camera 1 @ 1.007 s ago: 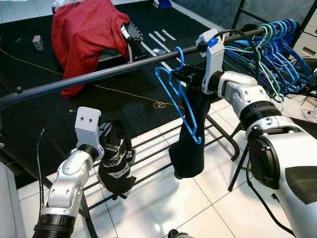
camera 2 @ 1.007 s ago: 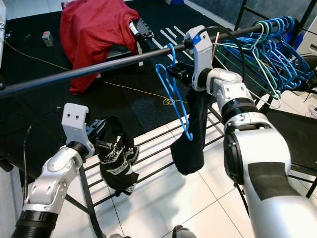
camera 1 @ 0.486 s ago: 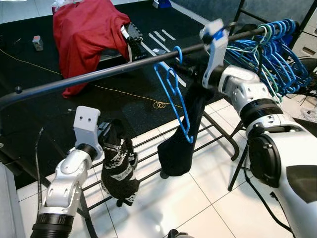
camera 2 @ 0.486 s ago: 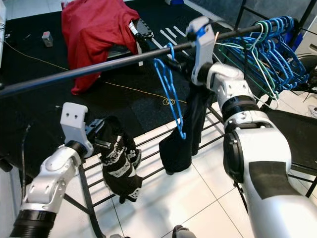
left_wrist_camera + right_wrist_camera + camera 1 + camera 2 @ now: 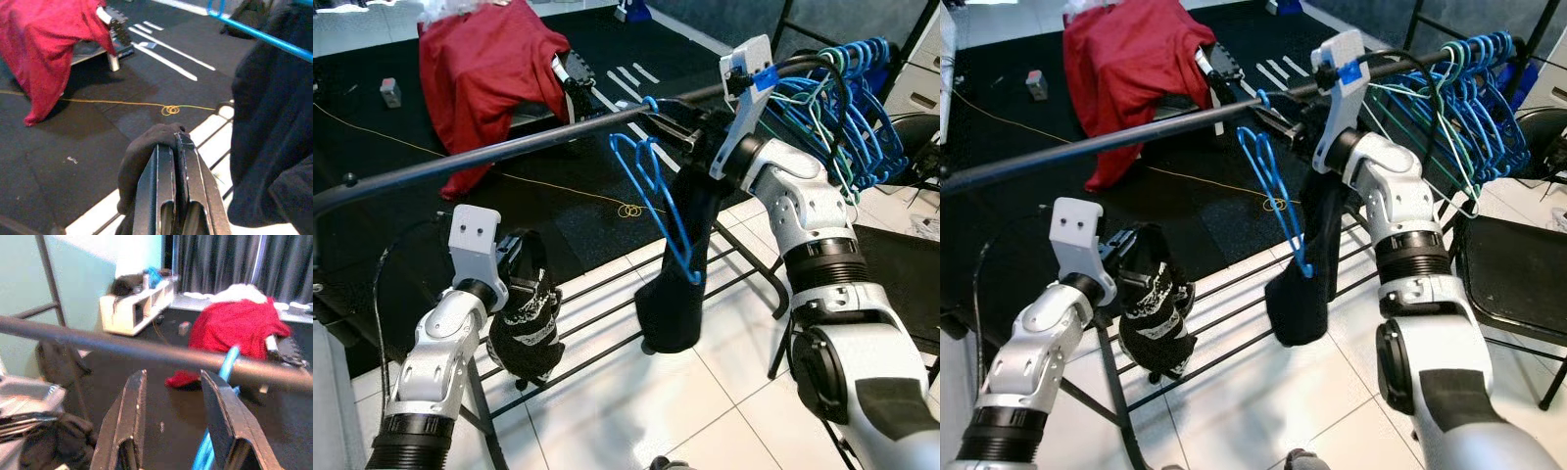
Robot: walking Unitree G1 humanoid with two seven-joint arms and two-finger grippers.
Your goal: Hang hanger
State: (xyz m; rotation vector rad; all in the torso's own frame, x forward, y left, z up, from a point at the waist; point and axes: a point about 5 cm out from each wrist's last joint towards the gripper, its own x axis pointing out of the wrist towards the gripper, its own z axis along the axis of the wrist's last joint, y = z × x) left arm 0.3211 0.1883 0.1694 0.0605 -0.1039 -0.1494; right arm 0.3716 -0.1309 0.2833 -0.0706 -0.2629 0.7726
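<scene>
Hanger, blue, with a dark garment behind it, now has its hook right at the black rail, just in front of our right pincer. Half a second ago the hook sat a little lower against the bar and the garment swung more to our left; since then our right arm has lifted and reached further over the rail, and the hanger hangs straighter beneath it. We judge that the hook is on the rail, or nearly so (the exact contact is hard to make out), so hanging is close to finished.

Our right arm is raised and stretched forward, wrist above the bar, and its pincer is spread, with the blue hook showing between the fingers but not gripped as far as we can see. Behind that arm a bunch of blue hangers crowds the far end of the rail.

Our left arm is bent low beside the rack, its pincer pressed together on a dark patterned cloth that dangles below it.
</scene>
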